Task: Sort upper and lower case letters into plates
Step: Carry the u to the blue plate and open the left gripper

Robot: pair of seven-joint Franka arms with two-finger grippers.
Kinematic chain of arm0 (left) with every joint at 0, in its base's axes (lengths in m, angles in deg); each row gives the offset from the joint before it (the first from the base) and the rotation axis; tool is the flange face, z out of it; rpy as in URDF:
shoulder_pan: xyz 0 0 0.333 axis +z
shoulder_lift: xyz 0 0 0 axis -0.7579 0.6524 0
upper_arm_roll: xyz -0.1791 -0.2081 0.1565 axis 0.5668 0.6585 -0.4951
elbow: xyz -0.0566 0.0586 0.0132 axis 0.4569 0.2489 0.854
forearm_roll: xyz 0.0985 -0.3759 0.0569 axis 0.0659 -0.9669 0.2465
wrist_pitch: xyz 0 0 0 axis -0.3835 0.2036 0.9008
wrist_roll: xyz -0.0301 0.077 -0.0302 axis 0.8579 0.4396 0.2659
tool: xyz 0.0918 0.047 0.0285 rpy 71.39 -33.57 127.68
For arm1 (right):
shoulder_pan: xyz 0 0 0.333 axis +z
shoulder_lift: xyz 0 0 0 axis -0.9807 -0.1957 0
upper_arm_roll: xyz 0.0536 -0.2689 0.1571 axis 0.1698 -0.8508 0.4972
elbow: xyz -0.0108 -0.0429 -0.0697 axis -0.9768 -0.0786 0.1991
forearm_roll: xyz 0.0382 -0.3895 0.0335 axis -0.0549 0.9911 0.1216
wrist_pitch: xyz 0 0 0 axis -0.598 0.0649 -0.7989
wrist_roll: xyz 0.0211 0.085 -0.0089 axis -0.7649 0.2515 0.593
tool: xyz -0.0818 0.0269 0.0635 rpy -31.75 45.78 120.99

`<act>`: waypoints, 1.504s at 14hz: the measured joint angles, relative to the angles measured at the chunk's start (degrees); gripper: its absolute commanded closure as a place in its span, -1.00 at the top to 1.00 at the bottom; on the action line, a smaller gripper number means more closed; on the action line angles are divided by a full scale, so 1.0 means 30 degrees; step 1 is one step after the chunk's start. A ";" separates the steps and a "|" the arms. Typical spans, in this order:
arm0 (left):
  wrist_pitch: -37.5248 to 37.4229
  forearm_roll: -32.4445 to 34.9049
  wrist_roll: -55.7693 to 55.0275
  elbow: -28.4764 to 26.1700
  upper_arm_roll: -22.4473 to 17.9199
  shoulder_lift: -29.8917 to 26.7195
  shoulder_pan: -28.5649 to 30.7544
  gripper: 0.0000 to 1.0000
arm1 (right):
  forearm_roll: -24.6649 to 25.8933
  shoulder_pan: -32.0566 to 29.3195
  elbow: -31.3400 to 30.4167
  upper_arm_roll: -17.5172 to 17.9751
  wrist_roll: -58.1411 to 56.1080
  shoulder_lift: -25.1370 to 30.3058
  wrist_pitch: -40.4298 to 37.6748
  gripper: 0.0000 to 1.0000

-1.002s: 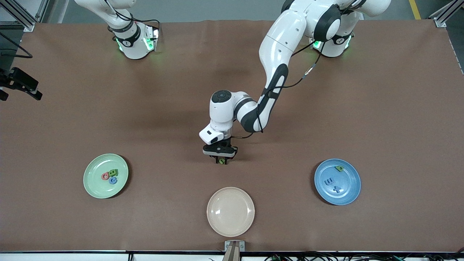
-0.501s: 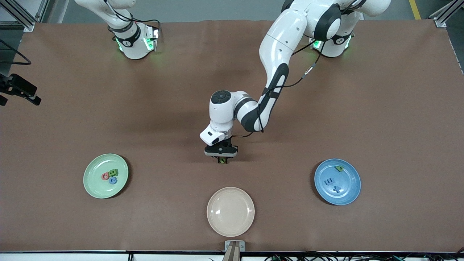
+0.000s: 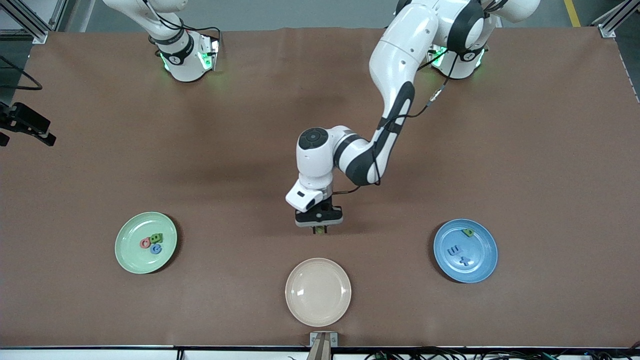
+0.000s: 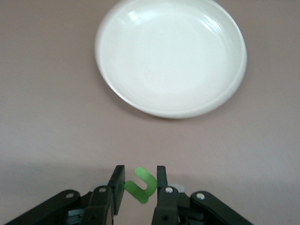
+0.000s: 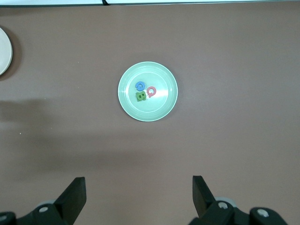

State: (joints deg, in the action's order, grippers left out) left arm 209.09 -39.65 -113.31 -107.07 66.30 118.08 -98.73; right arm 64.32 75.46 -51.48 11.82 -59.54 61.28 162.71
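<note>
Over the bare table, just farther from the front camera than the beige plate, the left gripper was held, and its two fingers were closed on a small green letter. On the mint green plate, toward the right arm's end of the table, a red letter, a green letter and a blue letter were seen close together. On the blue plate, toward the left arm's end, one green letter and two blue letters were lying. The right gripper was kept waiting high over the table, with its fingers wide apart and nothing between them.
</note>
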 measured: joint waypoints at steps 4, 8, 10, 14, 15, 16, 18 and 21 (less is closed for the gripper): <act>-0.2756 0.0004 0.0089 -0.0012 -0.0461 -0.1228 0.1139 -0.84 | 0.0001 -0.0015 0.0000 -0.0005 0.0000 -0.0008 -0.0010 1.00; -0.3957 0.0003 0.0905 -0.0022 -0.0511 -0.1928 0.3387 -0.86 | 0.0003 -0.0030 0.0000 -0.0009 0.0000 -0.0067 -0.0023 1.00; -0.4812 0.0000 0.2129 -0.0060 -0.0438 -0.2081 0.4495 -0.86 | 0.0003 -0.0043 0.0000 -0.0012 0.0000 -0.0073 -0.0023 1.00; -0.5696 -0.0060 0.6953 -0.0768 0.1254 -0.2662 0.7547 -0.84 | 0.0003 -0.0055 0.0001 -0.0015 0.0000 -0.0074 -0.0028 1.00; -0.5701 -0.0060 0.8183 -0.1145 0.1441 -0.2820 0.8090 -0.83 | 0.0003 -0.0063 0.0002 -0.0017 0.0000 -0.0080 -0.0030 1.00; -0.5699 -0.0061 0.9435 -0.1492 0.1524 -0.2924 0.8512 -0.82 | 0.0004 -0.0079 0.0001 -0.0019 0.0000 -0.0095 -0.0031 1.00; -0.5656 -0.0061 1.1374 -0.2183 0.1563 -0.2999 0.9160 -0.66 | 0.0018 -0.0206 0.0000 -0.0028 0.0000 -0.0199 -0.0025 1.00; -0.5245 -0.0061 1.2695 -0.3513 0.1581 -0.2999 0.9884 0.08 | 0.0018 -0.0403 0.0003 -0.0030 -0.0001 -0.0380 0.0000 1.00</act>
State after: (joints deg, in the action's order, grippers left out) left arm 193.36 -39.84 -75.23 -117.61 71.04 109.08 -69.08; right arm 64.37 74.25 -51.47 11.73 -59.54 60.14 162.71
